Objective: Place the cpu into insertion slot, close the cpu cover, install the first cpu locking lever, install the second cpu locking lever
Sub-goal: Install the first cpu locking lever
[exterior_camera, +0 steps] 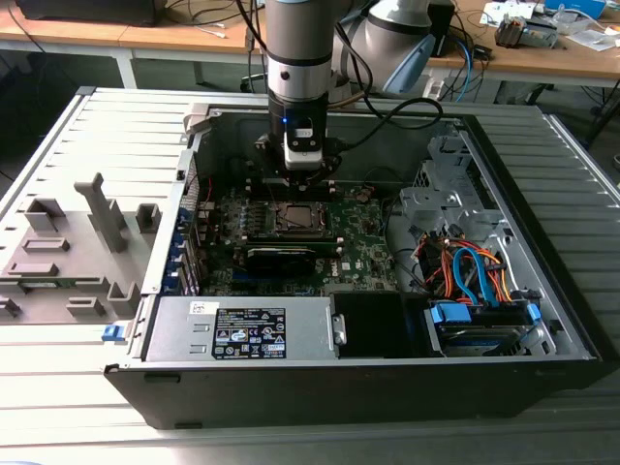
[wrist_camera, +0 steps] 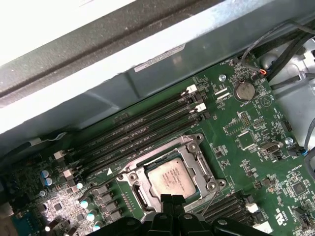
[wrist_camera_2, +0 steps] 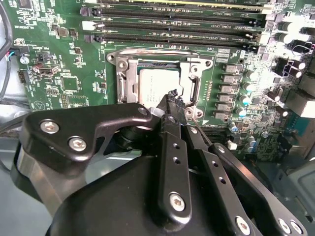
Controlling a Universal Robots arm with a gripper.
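Observation:
The cpu (wrist_camera: 170,178) lies flat in the insertion slot (exterior_camera: 295,219) on the green motherboard, its silvery face (wrist_camera_2: 158,82) showing. The cpu cover (wrist_camera: 203,169) is down around it, a grey metal frame (wrist_camera_2: 124,81) with the chip in its window. A thin wire lever (wrist_camera_2: 199,127) stands up beside the socket; the same lever (wrist_camera: 210,200) rises at the frame's edge. My gripper (wrist_camera_2: 172,94) is shut with nothing between its fingers, its tips (wrist_camera: 172,199) over the socket's rim beside the chip. In the exterior view the gripper (exterior_camera: 301,177) hangs just above the socket.
Black memory slots (wrist_camera: 142,130) run along both sides of the socket. A long black card (exterior_camera: 281,256), the power supply (exterior_camera: 242,329) and a drive bay with coloured cables (exterior_camera: 475,276) stand inside the case. A grey fixture (exterior_camera: 77,242) sits outside at the exterior view's left.

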